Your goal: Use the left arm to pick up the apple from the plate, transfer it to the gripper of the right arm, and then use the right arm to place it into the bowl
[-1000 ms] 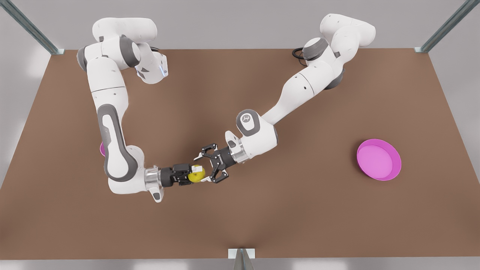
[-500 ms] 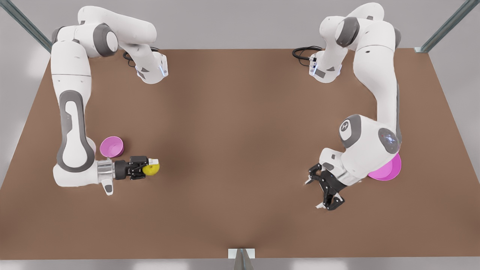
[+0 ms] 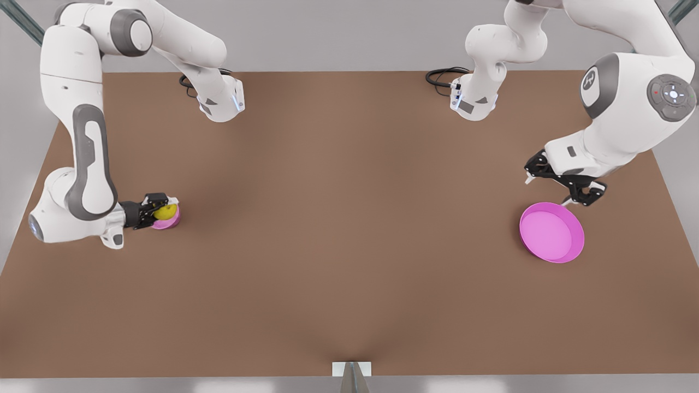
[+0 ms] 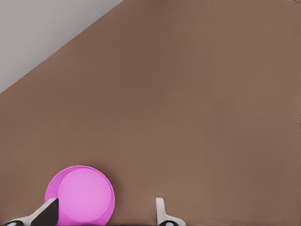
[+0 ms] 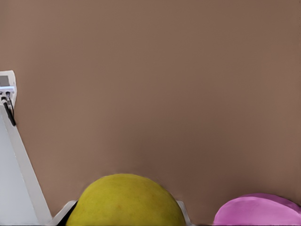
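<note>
Front view, left edge of frame, mid-height: right gripper (image 3: 163, 210) is pinching the apple (image 3: 166, 212). The dark fingers sit on either side of the fruit.
- Apple is small, round and yellow-green, with a smooth matte skin.
- In the right wrist view the apple (image 5: 129, 201) bulges at the lower centre of the frame. Skin is slightly mottled and shades to olive toward the bottom. A pale fingertip (image 5: 181, 210) presses each flank.

The bowl (image 3: 173, 221) is a small, deep magenta-pink dish.
- In the front view the apple overlaps its upper left part, leaving a crescent of rim exposed to the lower right.
- In the right wrist view the bowl (image 5: 259, 210) shows at the lower right corner, beside the apple.
- Cannot tell from these angles whether the apple hangs clear of the bowl or touches its rim; it probably hangs clear.

Front view, right side of frame, mid-height: left gripper (image 3: 547, 191) hangs just above the upper edge of the plate (image 3: 551, 233).
- Jaws are spread wide and hold nothing.
- The plate is wide, shallow and magenta-pink, with a low rim and a bare floor.
- In the left wrist view the plate (image 4: 84, 195) lies at the lower left, with one fingertip (image 4: 160, 210) at the bottom centre and the other at the bottom left corner.

Everything rests on a plain brown table (image 3: 349, 245). Plate and bowl are well apart, at opposite sides of it.
</note>
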Robot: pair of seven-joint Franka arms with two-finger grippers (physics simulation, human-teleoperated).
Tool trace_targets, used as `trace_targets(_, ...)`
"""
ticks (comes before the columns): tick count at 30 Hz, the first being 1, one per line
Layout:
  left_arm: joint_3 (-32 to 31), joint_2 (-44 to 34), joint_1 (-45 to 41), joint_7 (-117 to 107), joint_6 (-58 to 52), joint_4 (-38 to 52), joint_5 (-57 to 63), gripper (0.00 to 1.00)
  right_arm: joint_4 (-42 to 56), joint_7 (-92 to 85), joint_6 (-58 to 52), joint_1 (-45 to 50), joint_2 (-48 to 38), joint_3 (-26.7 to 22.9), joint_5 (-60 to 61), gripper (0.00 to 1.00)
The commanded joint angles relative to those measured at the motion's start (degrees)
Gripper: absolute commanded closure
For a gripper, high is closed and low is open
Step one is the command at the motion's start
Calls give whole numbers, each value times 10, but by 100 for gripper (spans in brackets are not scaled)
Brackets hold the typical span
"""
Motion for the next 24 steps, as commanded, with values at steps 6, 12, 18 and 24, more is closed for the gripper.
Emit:
trace_targets(6, 1, 0, -1, -265, -36, 1, 4, 0, -56, -148, 101, -19, -12, 0, -88, 21)
trace_targets(12, 1, 1, 1, -264, -33, 1, 4, 0, -56, -161, 143, -31, 10, 0, -112, 20)
trace_targets(18, 1, 1, 1, -264, -33, 1, 5, 0, -60, -164, 147, -31, 12, 0, -113, 0)
trace_targets(24, 1, 9, 0, -266, -31, 7, 6, 0, 50, -91, 86, -5, -29, 7, -114, 0)
